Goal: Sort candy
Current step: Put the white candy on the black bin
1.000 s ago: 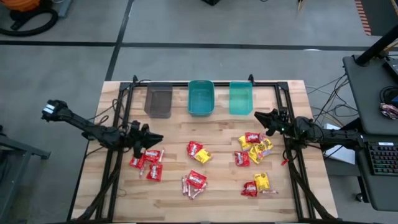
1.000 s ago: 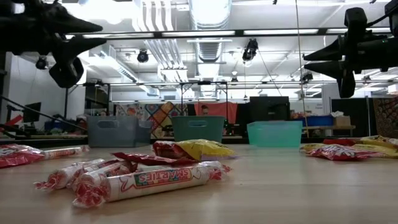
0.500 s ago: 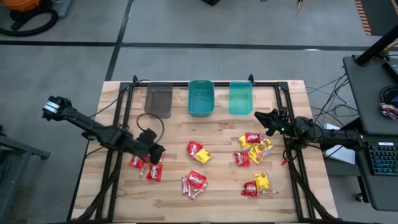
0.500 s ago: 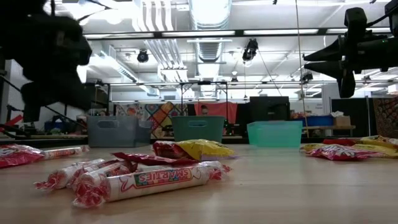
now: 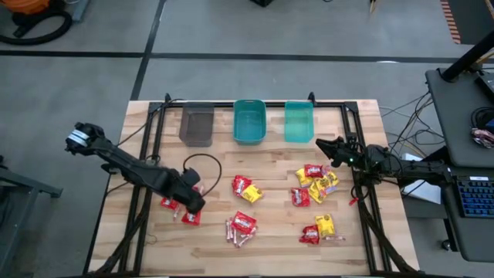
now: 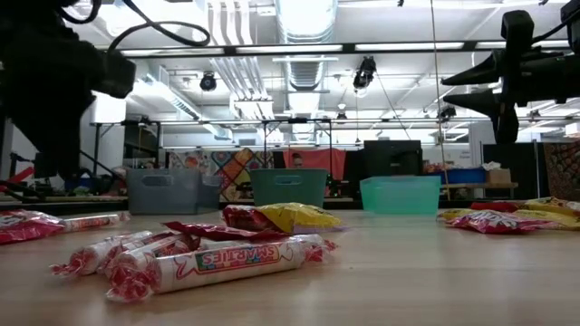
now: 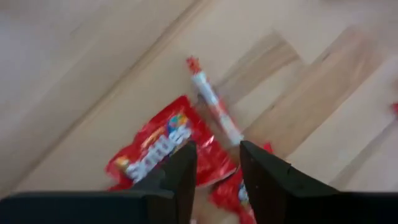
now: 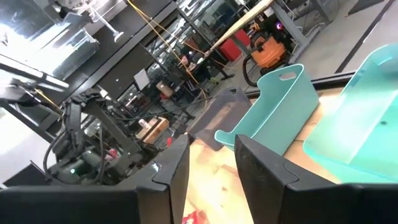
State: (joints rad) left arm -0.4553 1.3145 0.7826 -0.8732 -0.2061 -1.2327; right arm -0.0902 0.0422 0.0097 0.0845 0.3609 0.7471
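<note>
The candy lies in clusters on the wooden table: red packets (image 5: 170, 204) at the left, red and yellow packets (image 5: 247, 188) in the middle, pinkish sticks with a red packet (image 5: 241, 225) nearer, and a red and yellow heap (image 5: 315, 181) at the right. My left gripper (image 5: 193, 204) points down over the left cluster. It is open in the left wrist view (image 7: 217, 149), above a red packet (image 7: 155, 146) that lies flat beside a stick piece (image 7: 214, 106). My right gripper (image 5: 319, 144) hovers open (image 8: 211, 143) above the table, next to the right heap.
Three bins stand in a row at the far edge: a grey bin (image 5: 197, 125), a teal bin (image 5: 250, 121) and a lighter teal bin (image 5: 299, 121). A black cable loops over the table (image 5: 202, 161) behind my left gripper. Bare wood lies between the clusters.
My left gripper has moved toward the table's near edge and tipped from level to pointing down, coming over the left cluster of red packets. The cable loop behind it has swung wider. The right arm and the candy have kept still.
</note>
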